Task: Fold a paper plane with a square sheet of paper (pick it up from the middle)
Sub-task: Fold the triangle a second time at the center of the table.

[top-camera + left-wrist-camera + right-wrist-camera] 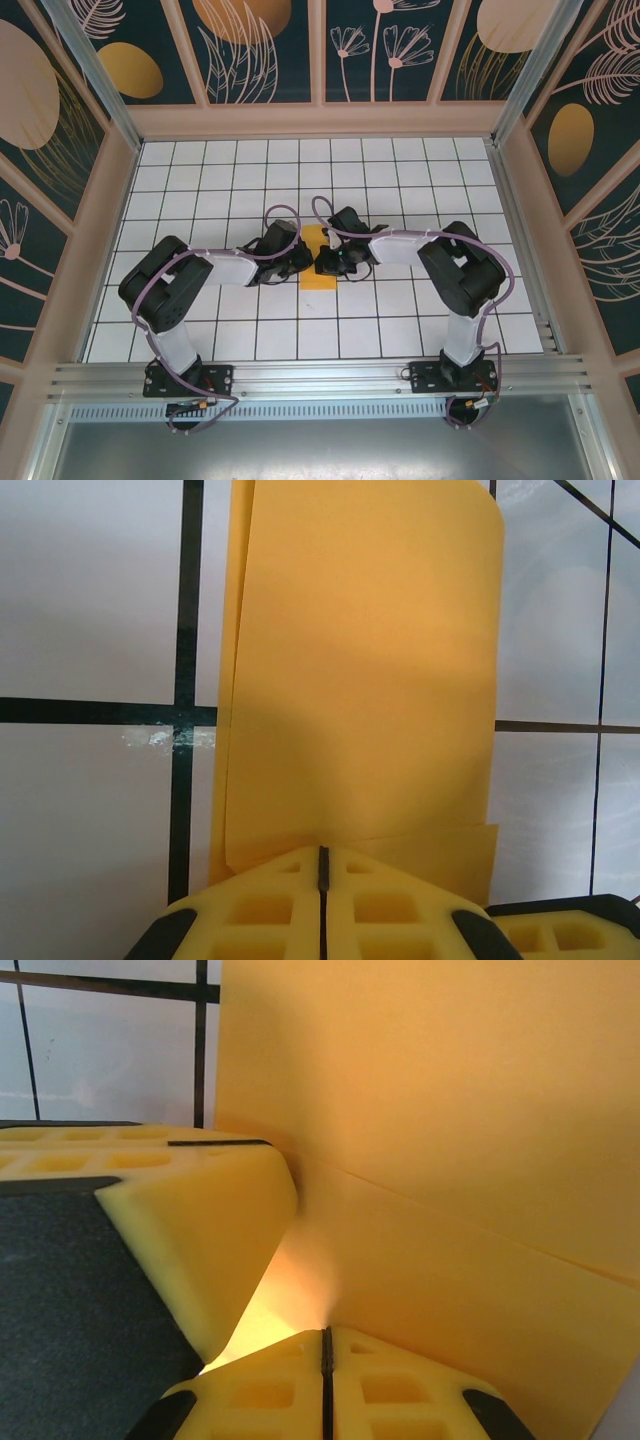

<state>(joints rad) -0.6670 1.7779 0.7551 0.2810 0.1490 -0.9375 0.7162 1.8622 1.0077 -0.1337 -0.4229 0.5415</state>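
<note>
The square sheet of paper [318,280] lies flat as a narrow folded strip, its long side running away from the arm bases, with the middle tiles of the white tiled table [420,180] under it; the left gripper [302,262] is at its left edge and the right gripper [324,263] at its right edge, both at about mid-length. In the left wrist view the paper [370,680] shows 2 overlapping layers; the left gripper [322,855] has its 2 yellow pads pressed together at the paper's near edge, nothing visible between them. In the right wrist view the right gripper [325,1338] is likewise closed tight against the paper [450,1110].
</note>
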